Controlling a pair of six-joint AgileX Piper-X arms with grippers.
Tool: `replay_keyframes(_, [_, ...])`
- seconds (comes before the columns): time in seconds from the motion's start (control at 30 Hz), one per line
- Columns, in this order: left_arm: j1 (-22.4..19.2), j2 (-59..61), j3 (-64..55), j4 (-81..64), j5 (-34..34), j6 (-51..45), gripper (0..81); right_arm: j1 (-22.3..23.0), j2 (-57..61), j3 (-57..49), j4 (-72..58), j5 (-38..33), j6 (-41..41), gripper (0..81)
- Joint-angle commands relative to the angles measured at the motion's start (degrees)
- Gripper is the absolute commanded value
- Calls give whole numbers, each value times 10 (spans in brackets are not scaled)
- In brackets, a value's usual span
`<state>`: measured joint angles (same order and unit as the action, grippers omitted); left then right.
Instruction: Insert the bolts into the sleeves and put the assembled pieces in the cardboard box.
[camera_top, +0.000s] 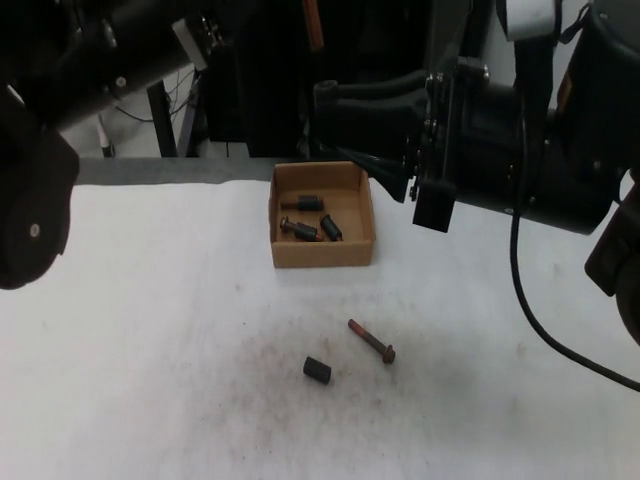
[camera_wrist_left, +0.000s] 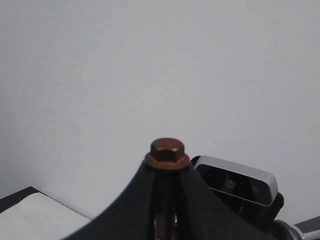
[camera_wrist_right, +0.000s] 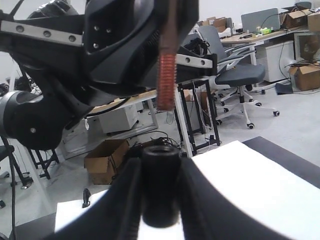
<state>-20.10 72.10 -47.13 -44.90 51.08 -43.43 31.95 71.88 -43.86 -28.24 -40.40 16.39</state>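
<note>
Left gripper clamps the bolt just under its head, right gripper pinches the sleeve by its sides; both bits look stiff, light and probably slippery metal.

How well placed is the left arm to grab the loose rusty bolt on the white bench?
Probably not yet: the left gripper is shut on another rusty hex bolt, held near the black cylindrical sleeve in the right gripper. The loose rusty bolt itself lies uncovered on the white bench.
</note>
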Motion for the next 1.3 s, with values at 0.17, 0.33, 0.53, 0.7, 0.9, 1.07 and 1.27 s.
replay_keyframes(0.17, [1,-3,-2,-8,41,-6,3,1,-4,-7,-11,-1,4,6])
replay_keyframes(0.33, [1,-3,-2,-7,53,-6,3,1,-4,-7,-11,-1,4,6])
replay_keyframes(0.53, [1,-3,0,18,53,-4,3,1,-4,-7,-11,-1,4,6])
replay_keyframes(0.7, [1,-3,-1,32,53,10,3,1,-4,-7,-11,-1,4,6])
replay_keyframes(0.9, [-2,-2,-1,32,51,9,3,1,-4,-7,-11,-2,4,6])
replay_keyframes(1.07, [-2,-2,-1,32,51,9,3,1,-4,-7,-11,-2,4,6])
replay_keyframes(1.27, [-6,-2,-1,32,32,9,3,1,-4,-7,-11,-2,4,6])
